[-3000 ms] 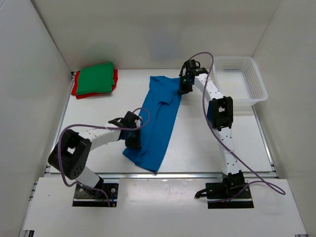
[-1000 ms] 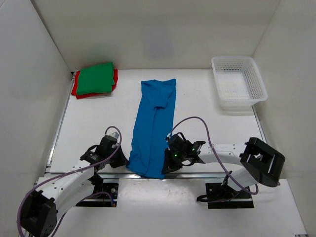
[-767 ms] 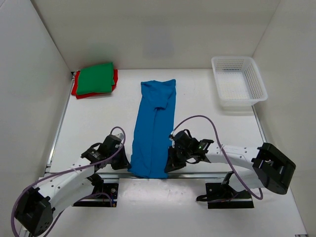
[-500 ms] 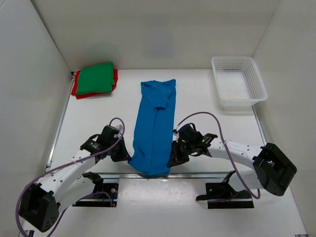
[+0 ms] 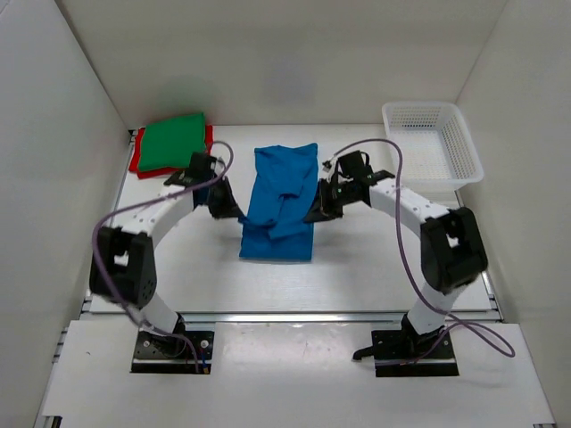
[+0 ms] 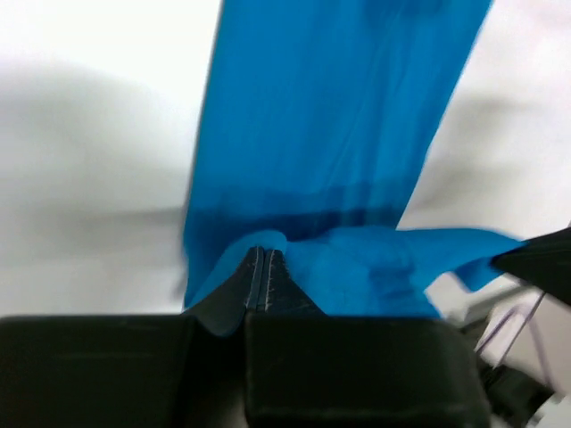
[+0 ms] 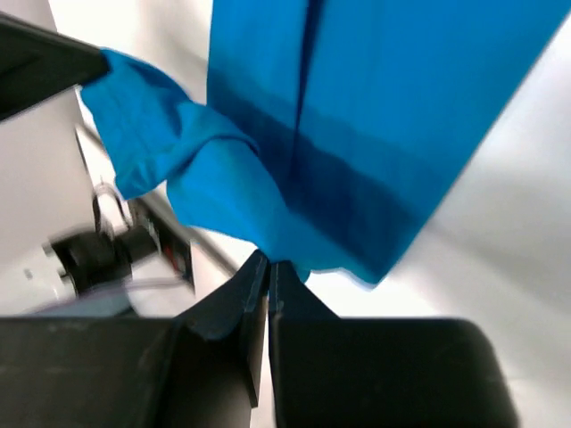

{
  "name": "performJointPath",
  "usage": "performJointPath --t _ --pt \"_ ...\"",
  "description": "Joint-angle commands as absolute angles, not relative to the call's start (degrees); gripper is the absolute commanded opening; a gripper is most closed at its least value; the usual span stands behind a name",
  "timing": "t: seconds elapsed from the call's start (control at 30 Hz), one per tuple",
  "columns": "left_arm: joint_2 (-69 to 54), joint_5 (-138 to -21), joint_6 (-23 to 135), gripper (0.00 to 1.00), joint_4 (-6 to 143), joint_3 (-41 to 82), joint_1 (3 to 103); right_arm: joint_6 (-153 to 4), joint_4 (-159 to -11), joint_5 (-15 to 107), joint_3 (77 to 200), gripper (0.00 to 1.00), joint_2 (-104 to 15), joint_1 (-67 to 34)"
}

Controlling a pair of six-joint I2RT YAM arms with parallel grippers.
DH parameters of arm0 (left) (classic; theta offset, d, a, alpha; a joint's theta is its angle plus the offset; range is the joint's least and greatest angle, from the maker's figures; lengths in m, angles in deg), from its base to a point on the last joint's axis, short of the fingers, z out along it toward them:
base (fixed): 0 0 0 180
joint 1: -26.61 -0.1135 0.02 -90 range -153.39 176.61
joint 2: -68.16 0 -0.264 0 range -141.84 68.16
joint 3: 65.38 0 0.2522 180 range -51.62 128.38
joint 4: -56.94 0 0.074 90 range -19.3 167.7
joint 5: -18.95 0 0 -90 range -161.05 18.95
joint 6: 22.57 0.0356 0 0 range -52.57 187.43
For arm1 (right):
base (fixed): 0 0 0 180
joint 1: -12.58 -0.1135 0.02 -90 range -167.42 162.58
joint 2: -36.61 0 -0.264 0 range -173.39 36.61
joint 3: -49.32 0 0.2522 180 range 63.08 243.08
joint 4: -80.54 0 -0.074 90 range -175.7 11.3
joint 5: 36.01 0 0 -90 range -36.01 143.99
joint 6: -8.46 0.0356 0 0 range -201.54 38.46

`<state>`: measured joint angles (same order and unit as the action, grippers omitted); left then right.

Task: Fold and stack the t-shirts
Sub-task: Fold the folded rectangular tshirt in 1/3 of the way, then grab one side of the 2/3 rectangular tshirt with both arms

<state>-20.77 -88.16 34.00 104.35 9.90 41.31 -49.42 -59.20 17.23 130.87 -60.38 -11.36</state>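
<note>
The bright blue t-shirt (image 5: 278,209) lies lengthwise mid-table, its near part lifted and doubled back over the rest. My left gripper (image 5: 236,216) is shut on the shirt's left hem corner, and my right gripper (image 5: 313,212) is shut on the right one. In the left wrist view the gripper (image 6: 265,254) pinches bunched blue cloth (image 6: 330,134). The right wrist view shows the same at its gripper (image 7: 268,261), with the blue cloth (image 7: 357,116) hanging over the table. A folded green t-shirt (image 5: 174,141) rests on a folded red t-shirt (image 5: 136,163) at the far left.
A white mesh basket (image 5: 467,150) stands at the far right corner. White walls close in the table on the left, back and right. The right arm's purple cable (image 5: 393,169) arcs above the table beside the basket.
Both grippers have carried the blue shirt's near hem from the table's front edge toward the far side, doubling the shirt over itself. The green and red stack has not moved.
</note>
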Motion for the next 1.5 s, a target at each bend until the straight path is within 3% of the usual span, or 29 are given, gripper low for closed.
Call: performJointPath --t 0.0,0.03,0.07,0.1,0.17,0.27,0.53,0.73,0.83,1.03,1.07,1.1,1.13,1.17,1.2,1.23,1.33,1.47 --pt "-30.34 -90.55 36.06 0.03 102.24 23.76 38.57 -56.39 -53.89 16.54 144.76 0.0 -70.58 -7.03" --pt "-35.85 -90.74 36.06 0.13 102.95 30.06 38.22 -57.44 -52.05 17.94 147.34 0.0 -73.05 -6.06" --pt "-41.3 -92.05 35.8 0.42 104.61 36.47 37.6 -58.59 -49.42 19.08 152.85 0.12 -76.47 -5.7" --pt "-46.14 -94.41 35.88 0.48 105.84 39.67 36.99 -58.95 -48.09 20.4 157.6 0.24 -79.38 -5.18" --pt "-51.43 -96.09 35.88 0.5 107.52 48.28 36.11 -60.09 -44.49 25.14 162.28 0.34 -82.3 -5.18" --pt "-54.18 -96.1 37.8 0.51 110.25 50.69 35.75 -58.34 -46.48 27.79 160.48 0.43 -80.73 -5.35" --pt "-37.07 -89.36 39.92 0.52 102.17 23.37 36.09 -51.5 -58.97 27.88 132.47 0.45 -64.31 -5.95" --pt "-27.56 -89.25 34.92 0.56 92.43 2.27 38.82 -37.78 -77.68 24.28 113.91 0.47 -58.32 -9.73" --pt "-25.45 -89.16 31.23 0.56 87.24 -4.23 40.32 -33.47 -82.61 25.33 111.86 0.48 -58.57 -12.55" --pt "-26.85 -88.81 25.17 0.58 81.26 -6.0 42.17 -30.12 -87.98 25.95 112.74 0.47 -62.79 -13.17" --pt "-27.11 -88.72 24.81 0.58 80.11 -6.09 42.43 -29.95 -88.07 26.12 113.0 0.45 -63.49 -13.17" --pt "-27.64 -88.37 24.29 0.56 79.06 -6.18 42.78 -30.47 -88.07 25.86 113.44 0.33 -63.85 -12.82" --pt "-28.6 -88.19 24.11 0.45 78.61 -6.18 42.96 -30.39 -87.37 25.77 113.7 0.08 -64.55 -12.73" --pt "-29.13 -88.89 24.28 0.25 78.35 -6.18 43.22 -30.99 -87.45 25.25 114.4 0.0 -65.08 -12.56" --pt "-30.09 -90.81 24.63 0.08 77.91 -6.44 43.31 -31.87 -86.32 24.99 114.58 0.0 -65.34 -12.64" --pt "-30.71 -91.53 25.24 0.0 77.82 -7.23 43.57 -33.1 -85.79 24.55 114.5 0.0 -64.91 -12.64" --pt "-27.93 -94.16 28.04 0.0 81.49 -8.72 44.1 -36.35 -80.88 24.45 113.45 0.0 -61.14 -13.26" --pt "-15.29 -91.63 30.16 0.0 86.68 -13.64 47.25 -39.95 -73.85 25.69 107.84 0.0 -50.7 -14.23"
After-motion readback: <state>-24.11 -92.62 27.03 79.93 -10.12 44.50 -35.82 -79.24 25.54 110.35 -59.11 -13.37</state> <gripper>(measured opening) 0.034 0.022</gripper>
